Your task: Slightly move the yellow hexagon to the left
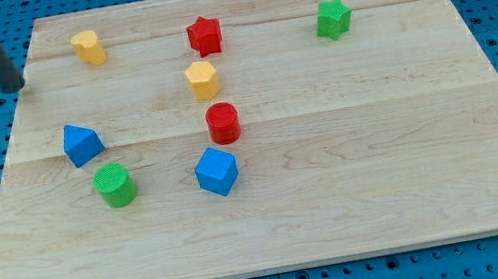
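Note:
The yellow hexagon (203, 80) sits on the wooden board (381, 138) a little left of centre, near the view's top. A red star (204, 35) lies just above it and a red cylinder (223, 123) just below it. My tip (14, 87) is at the board's upper left edge, far to the left of the yellow hexagon and touching no block. A second yellow block (89, 47), of unclear shape, lies between my tip and the hexagon, nearer my tip.
A blue block (82, 144) and a green cylinder (116, 185) lie at the left. A blue cube (216, 171) lies below the red cylinder. A green star (333, 19) is at the upper right. Blue pegboard surrounds the board.

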